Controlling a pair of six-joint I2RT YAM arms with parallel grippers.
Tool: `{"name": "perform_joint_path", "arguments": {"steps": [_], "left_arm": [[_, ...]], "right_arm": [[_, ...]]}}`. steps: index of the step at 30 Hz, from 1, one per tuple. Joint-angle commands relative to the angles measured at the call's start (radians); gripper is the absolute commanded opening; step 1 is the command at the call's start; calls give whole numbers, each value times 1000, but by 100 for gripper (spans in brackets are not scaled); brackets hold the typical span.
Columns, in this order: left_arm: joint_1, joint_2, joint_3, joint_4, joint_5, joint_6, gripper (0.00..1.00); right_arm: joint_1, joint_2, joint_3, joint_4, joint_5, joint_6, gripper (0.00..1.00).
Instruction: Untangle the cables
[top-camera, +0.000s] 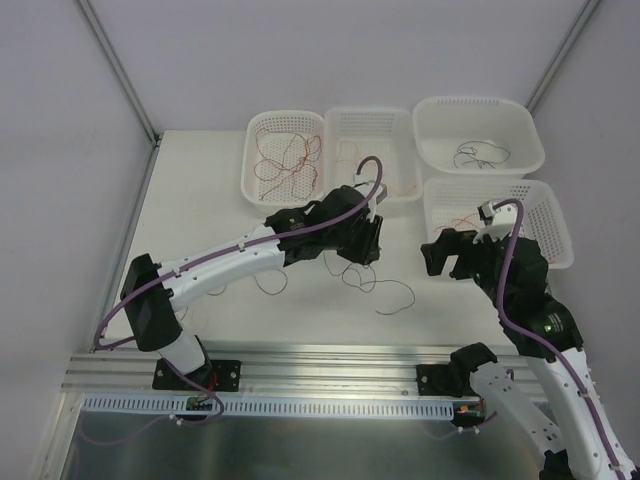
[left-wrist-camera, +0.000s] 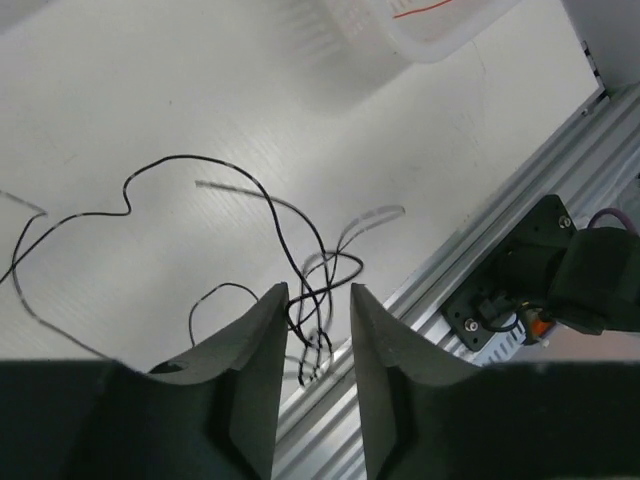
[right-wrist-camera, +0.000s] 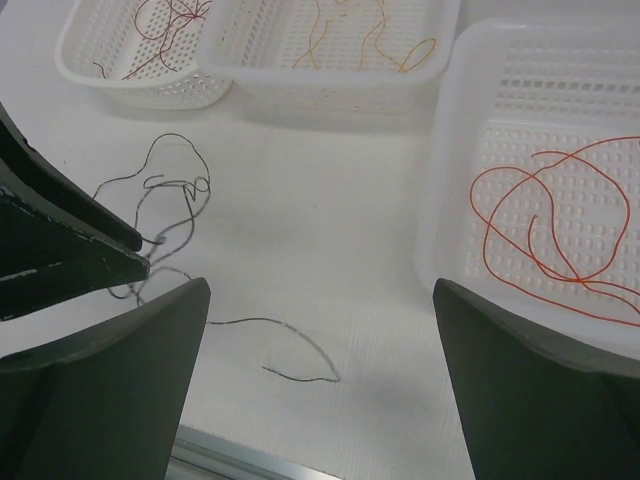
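Observation:
Black cables lie in a loose tangle on the white table, in front of the baskets. My left gripper hangs over that tangle. In the left wrist view its jaws stand a narrow gap apart, and looped black strands run between them, brushing the left finger. My right gripper is wide open to the right of the tangle, with nothing between its fingers. One loose black strand lies on the table below it. The left gripper's fingertips show at the tangle.
Four white baskets stand at the back. One holds dark red wires, one orange wires, one black wires. The nearest, on the right, holds bright red wire. An aluminium rail runs along the table's near edge.

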Motion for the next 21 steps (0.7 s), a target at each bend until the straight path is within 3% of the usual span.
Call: {"name": "perform_joint_path", "arguments": {"steps": [1,2,5,6,9,21], "left_arm": [[18,-33,-59,-26,-45,13,34],[30,-38,-94,-24,-62,6,45],[58,-77,-172,-26,-112,-30,66],[82,-109,-192,-26,-122,-39,81],[163,-186,-283,-27,-139,-82,96],[529,-476,-677,-106,-267,-177,99]], "right_arm": [[4,35,-7,6,-5,-21,99],[4,50,-8,5,-33,-21,99],[5,59,-19,15,-53,-17,99],[5,64,-22,18,-53,-18,99],[5,82,-27,18,-96,-26,99],[13,190,-100,41,-303,-10,100]]}}
